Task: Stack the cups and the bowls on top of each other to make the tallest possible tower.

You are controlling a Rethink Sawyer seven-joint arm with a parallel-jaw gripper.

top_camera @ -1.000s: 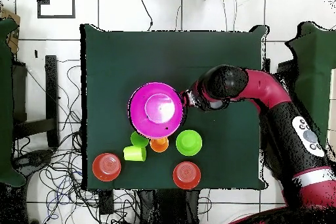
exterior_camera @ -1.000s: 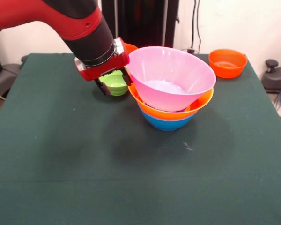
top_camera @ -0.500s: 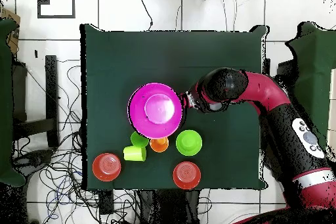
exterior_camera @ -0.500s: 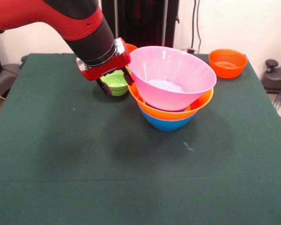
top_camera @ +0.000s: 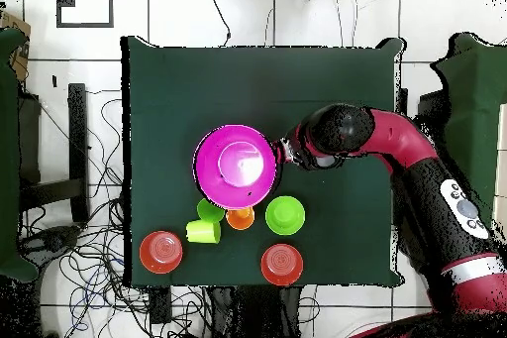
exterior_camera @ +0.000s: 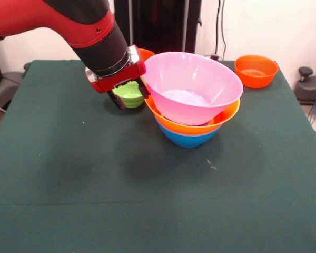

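You see a table (exterior_camera: 68,174) covered with a dark green cloth. Behind it the wall (exterior_camera: 263,26) is white, with a black panel (exterior_camera: 158,23) in the middle and thin cables (exterior_camera: 219,26) hanging down. From above, the floor (top_camera: 178,12) shows pale tiles, and many loose cables (top_camera: 94,255) lie beside the table.

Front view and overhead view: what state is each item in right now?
end effector: open, empty, beside the tower's rim
pink bowl: atop the tower, tilted
yellow-orange bowl: nested under pink
blue bowl: lowest, on the table
green bowl: upright, unstacked
orange bowl: upright, unstacked
second orange bowl: unstacked
lime-yellow cup: apparently on its side
green cup: unstacked
orange cup: unstacked
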